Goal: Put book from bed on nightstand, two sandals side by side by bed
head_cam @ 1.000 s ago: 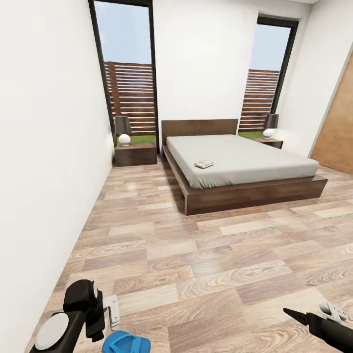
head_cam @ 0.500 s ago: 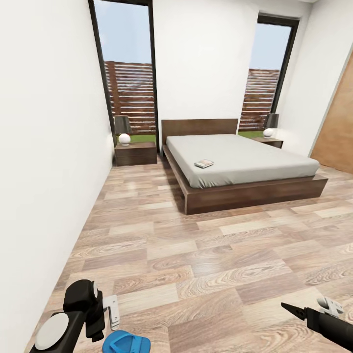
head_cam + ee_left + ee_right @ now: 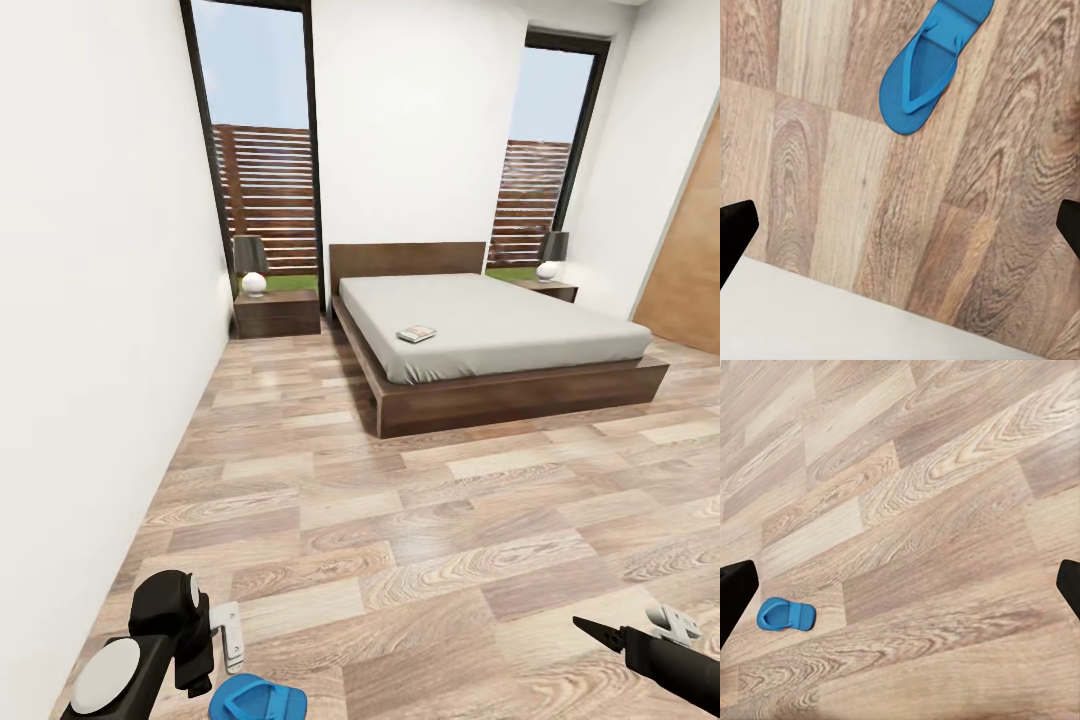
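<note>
Low at the bottom-left corner of the head view, a blue sandal [image 3: 247, 697] lies flat on the wood-plank floor [image 3: 420, 520], just beside the left gripper [image 3: 228, 634] and well apart from the right gripper [image 3: 600, 630] at the bottom right. The left arm is plainly the nearer one. From the left wrist camera, the sandal [image 3: 932, 65] sits in the upper part of the frame, its long axis running diagonally toward the upper right, strap side up. That gripper's dark fingertips [image 3: 735, 229] stand at opposite edges of the frame, spread wide with nothing between them. The right wrist camera shows the same spread stance, with the sandal [image 3: 786, 614] small at the lower left. Farther off, mid-frame, the book [image 3: 416, 334] rests on the bed [image 3: 500, 330], with a nightstand [image 3: 277, 313] at the bed's left. Its cover lettering is too small to read, and no other writing is legible.
</note>
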Motion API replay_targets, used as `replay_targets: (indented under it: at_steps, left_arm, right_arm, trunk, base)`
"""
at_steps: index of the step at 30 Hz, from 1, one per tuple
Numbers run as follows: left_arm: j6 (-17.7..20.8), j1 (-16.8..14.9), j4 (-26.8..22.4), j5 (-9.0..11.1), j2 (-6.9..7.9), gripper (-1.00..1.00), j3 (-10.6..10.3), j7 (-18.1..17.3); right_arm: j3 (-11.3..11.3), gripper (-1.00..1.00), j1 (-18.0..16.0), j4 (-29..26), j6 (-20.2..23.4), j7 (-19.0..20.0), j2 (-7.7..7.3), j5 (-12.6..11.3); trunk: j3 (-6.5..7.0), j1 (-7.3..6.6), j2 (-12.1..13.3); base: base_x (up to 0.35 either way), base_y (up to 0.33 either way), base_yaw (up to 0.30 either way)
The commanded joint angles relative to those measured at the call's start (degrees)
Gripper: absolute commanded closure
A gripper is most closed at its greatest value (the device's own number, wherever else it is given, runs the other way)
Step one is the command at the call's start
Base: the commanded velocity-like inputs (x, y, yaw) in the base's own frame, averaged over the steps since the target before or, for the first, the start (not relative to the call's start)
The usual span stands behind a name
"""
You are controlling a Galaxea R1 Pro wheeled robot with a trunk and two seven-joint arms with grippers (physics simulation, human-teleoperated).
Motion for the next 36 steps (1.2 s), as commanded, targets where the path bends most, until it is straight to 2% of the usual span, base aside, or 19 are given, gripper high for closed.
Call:
replay_targets:
  at_steps: [1,24,30,36]
  left_arm:
    - [0.61,-0.03,-0.04,-0.17,0.00,-1.00,-0.03,-0.34]
    - [0.80,-0.03,-0.04,-0.23,-0.18,-1.00,-0.03,-0.29]
    - [1.12,-0.03,-0.04,-0.13,-1.58,-1.00,-0.09,0.02]
    - [1.10,-0.03,-0.06,-0.01,-3.66,-1.00,-0.11,0.45]
  right_arm:
    - [-0.07,-1.00,0.01,-0.06,0.39,-0.01,-0.01,-0.26]
    - [0.02,-1.00,0.01,-0.06,0.38,-0.01,0.05,-0.26]
    - [0.03,-1.00,0.01,-0.06,0.39,-0.01,0.05,-0.26]
    - [0.09,-1.00,0.01,-0.06,0.39,-0.01,0.05,-0.26]
  trunk:
    - [-0.05,-0.01,-0.02]
    - [-4.92,0.56,-0.32]
    - [-6.25,0.71,-0.40]
    - [-6.25,0.71,-0.40]
  base:
    - [0.000,0.000,0.000]
    - [0.000,0.000,0.000]
    - [0.000,0.000,0.000]
    - [0.000,0.000,0.000]
